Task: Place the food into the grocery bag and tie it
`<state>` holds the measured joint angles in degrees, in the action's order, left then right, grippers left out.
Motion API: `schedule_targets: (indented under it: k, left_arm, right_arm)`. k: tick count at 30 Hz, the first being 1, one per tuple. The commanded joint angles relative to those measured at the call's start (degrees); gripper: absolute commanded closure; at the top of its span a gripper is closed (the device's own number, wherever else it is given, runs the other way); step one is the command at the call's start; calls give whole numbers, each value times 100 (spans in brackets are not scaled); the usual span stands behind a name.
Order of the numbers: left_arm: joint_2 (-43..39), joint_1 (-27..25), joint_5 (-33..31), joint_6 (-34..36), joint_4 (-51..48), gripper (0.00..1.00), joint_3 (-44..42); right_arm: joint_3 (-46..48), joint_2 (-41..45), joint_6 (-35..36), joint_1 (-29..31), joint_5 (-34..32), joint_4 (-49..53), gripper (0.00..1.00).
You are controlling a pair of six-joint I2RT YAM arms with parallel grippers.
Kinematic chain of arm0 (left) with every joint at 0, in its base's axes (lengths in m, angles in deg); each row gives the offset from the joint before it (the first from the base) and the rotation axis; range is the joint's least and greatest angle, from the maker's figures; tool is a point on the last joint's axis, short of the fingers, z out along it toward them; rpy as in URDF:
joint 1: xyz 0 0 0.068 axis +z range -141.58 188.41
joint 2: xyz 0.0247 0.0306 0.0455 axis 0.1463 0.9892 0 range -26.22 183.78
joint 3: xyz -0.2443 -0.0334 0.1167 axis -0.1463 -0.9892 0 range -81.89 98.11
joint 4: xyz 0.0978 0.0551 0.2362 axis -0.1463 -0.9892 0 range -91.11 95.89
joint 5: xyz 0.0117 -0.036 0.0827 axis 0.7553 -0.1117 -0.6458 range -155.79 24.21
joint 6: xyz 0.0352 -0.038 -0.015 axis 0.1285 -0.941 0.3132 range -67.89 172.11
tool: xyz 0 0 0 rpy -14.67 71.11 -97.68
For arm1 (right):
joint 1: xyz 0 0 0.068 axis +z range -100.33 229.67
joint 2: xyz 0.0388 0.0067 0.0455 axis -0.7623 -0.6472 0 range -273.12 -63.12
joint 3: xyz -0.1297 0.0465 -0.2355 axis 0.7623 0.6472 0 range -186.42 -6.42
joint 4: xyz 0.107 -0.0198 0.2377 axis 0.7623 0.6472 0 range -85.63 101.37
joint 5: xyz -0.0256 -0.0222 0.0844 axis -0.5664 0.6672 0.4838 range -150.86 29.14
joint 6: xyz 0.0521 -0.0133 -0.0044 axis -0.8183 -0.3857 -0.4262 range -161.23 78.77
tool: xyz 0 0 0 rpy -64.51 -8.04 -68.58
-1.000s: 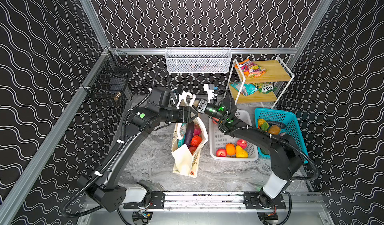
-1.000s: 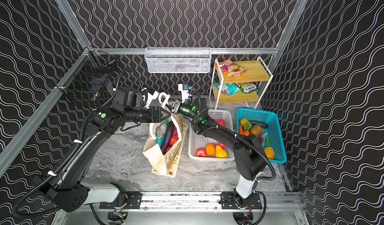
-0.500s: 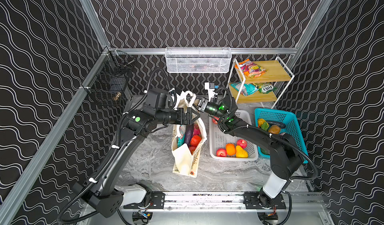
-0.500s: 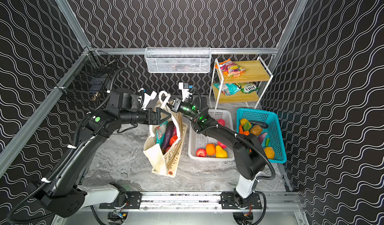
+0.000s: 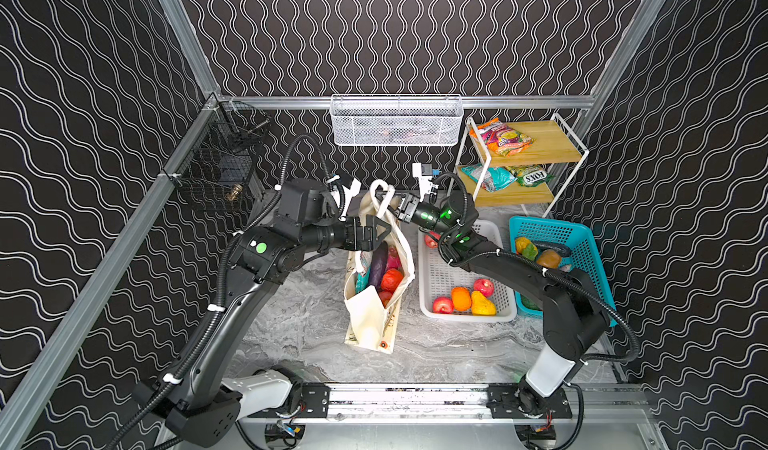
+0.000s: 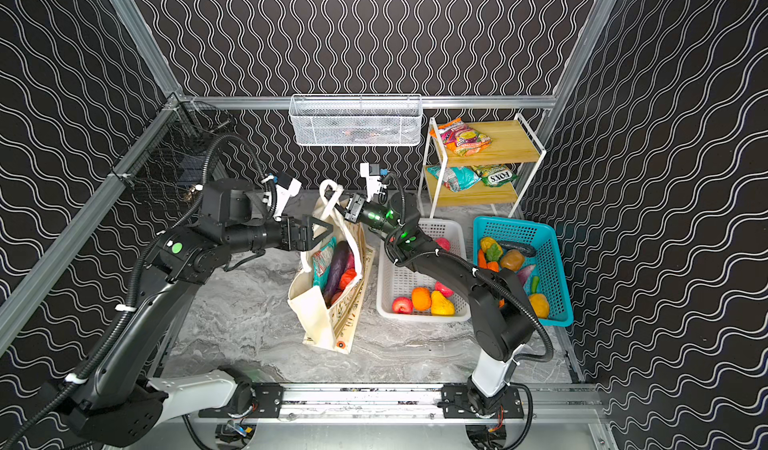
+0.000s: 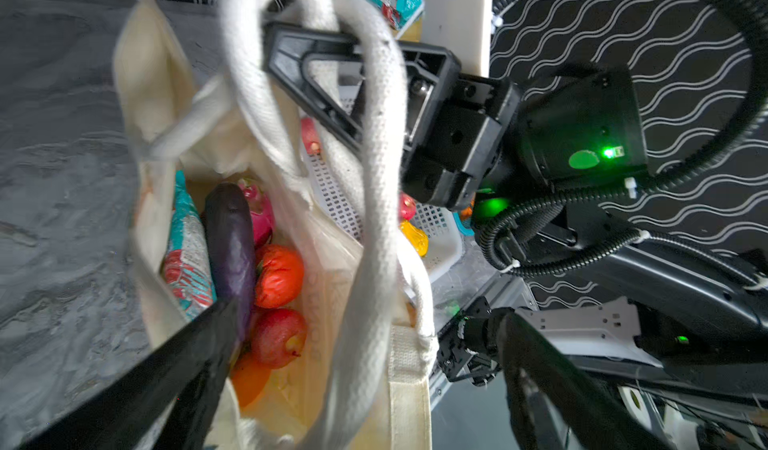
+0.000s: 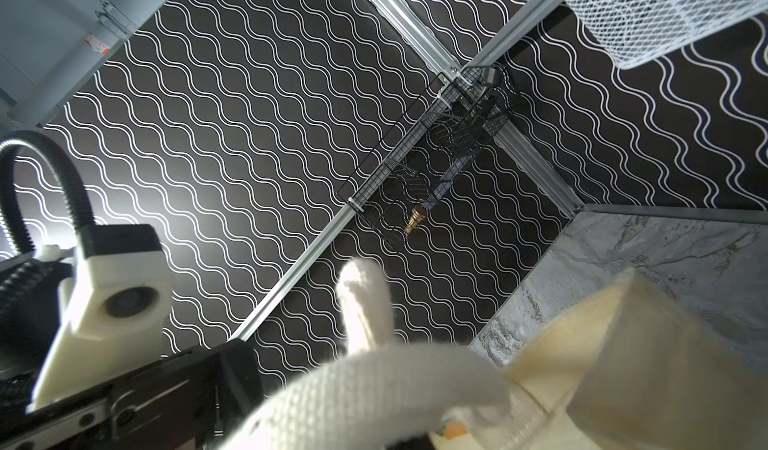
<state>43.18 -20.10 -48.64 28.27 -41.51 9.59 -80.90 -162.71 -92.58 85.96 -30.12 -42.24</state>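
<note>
Where it stands on the grey marble tabletop (image 5: pixel 299 323), the cream canvas grocery bag (image 5: pixel 368 323) runs long from front to back, mouth up. Inside sit a purple eggplant (image 7: pixel 230 244), red tomato (image 7: pixel 278 275) and teal packet (image 7: pixel 187 256). The right pincer (image 5: pixel 392 202) is clenched on its white strap handles (image 5: pixel 380 192); the left pincer (image 5: pixel 380 233) gapes wide.

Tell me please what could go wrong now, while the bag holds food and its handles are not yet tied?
1. Only the right gripper is shut on the handles; if they slip, the grocery bag may slump and the food may spill from its open mouth.
2. The left gripper is open close beside the handles; closing there, it may catch one handle only, or the bag's cloth.
</note>
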Motion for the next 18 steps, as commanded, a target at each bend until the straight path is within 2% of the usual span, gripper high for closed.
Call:
schedule_targets:
  k: [1, 4, 6, 11, 18]
  left_arm:
    - [-175, 39, -843, 11, 25, 4, 30]
    - [-237, 200, -1063, -75, 105, 10, 41]
    - [-204, 406, -940, -149, 178, 13, 54]
    - [-41, 1059, 12, -402, 750, 18, -90]
    - [370, 1129, 1142, 2, 1397, 29, 57]
  right_arm:
    - [9, 110, 64, -16, -77, -463, 100]
    - [64, 174, 123, -26, -51, -437, 100]
    - [95, 211, 171, -34, -18, -412, 100]
    - [170, 269, 290, -42, 137, -376, 100]
    - [258, 308, 418, -44, 430, -280, 100]
